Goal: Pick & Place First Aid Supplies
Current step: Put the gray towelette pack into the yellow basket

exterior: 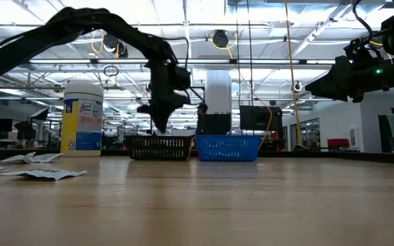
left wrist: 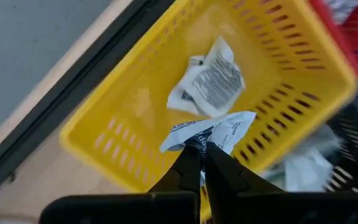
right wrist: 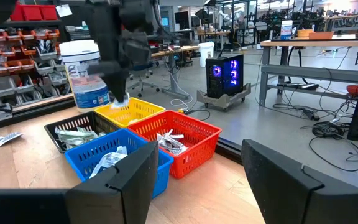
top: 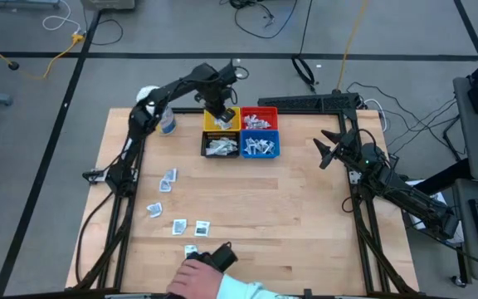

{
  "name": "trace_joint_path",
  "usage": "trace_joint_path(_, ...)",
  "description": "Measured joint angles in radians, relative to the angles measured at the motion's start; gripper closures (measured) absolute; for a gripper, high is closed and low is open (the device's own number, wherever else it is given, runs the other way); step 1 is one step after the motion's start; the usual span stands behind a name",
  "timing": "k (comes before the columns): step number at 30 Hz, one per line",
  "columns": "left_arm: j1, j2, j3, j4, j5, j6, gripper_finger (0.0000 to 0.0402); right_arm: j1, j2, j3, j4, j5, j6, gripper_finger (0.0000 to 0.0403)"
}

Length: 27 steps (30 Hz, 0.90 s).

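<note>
**Sorting well underway, loose packets still on the table**

The left gripper (left wrist: pixel 197 149) hung over the yellow bin (top: pixel 221 121), its fingers pinched tight on a crumpled white packet (left wrist: pixel 219 132). One packet (left wrist: pixel 209 81) already lay inside that bin. The black bin (top: pixel 221 147), red bin (top: pixel 259 120) and blue bin (top: pixel 260 147) each held a share of packets too, so much of the job looked done. Left to go, by my reading: about half a dozen packets (top: pixel 169 179) scattered on the left half of the table (top: pixel 305 216), well apart from the bins. The right gripper (right wrist: pixel 194 165) waited at the table's right side, jaws part open and holding nothing.

The left wrist view best showed the pinched packet and the one in the yellow bin; from above the arm partly covered that spot. Only the high view showed the whole spread of loose packets and a person's hand (top: pixel 196 278) at the near edge of the table. The low view gave the white-lidded jar (exterior: pixel 82 117) standing upright.
</note>
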State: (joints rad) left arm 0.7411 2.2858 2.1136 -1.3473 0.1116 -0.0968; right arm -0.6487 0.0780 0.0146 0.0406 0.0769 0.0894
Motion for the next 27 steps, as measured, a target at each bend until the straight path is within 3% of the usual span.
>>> trace_joint_path(8,-0.005,0.063,0.000,0.022,-0.034,0.010,0.0397,0.000,0.000,0.000,0.000,0.000,0.000,0.0175)
trace_joint_path(11,-0.005,0.064,0.000,0.029,-0.035,0.007,0.0379,0.000,0.000,0.000,0.000,0.000,0.000,0.0174)
trace_joint_path(23,-0.005,0.064,0.000,0.056,-0.009,-0.014,0.0173,0.000,0.000,0.000,0.000,0.000,0.000,0.0174)
trace_joint_path(27,-0.005,0.064,0.000,0.048,-0.007,-0.019,0.0126,0.000,0.000,0.000,0.000,0.000,0.000,0.0174)
